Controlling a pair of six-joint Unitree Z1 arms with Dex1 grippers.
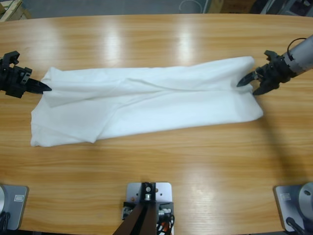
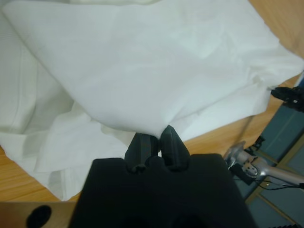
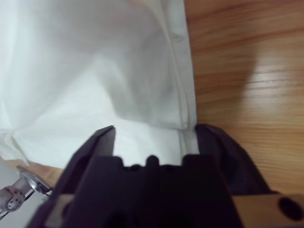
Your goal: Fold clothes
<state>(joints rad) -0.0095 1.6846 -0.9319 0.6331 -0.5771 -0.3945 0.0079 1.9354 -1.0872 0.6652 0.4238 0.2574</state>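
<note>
The clothes are one white T-shirt (image 1: 146, 100), lying folded into a long band across the middle of the table. My left gripper (image 1: 46, 88) is at the shirt's left end, raised a little above the table. In the left wrist view the left gripper (image 2: 159, 133) is shut on a pinch of the shirt (image 2: 156, 61), which lifts into a ridge from the jaws. My right gripper (image 1: 247, 87) is at the shirt's right end. In the right wrist view the right gripper (image 3: 156, 129) is open wide, with the hemmed edge of the shirt (image 3: 85, 71) lying between the jaws.
Bare wooden table (image 1: 156, 44) runs all around the shirt, with wide strips behind and in front of it. The table's far edge lies along the top of the high view. The right gripper's black tip (image 2: 287, 95) shows past the shirt's far end.
</note>
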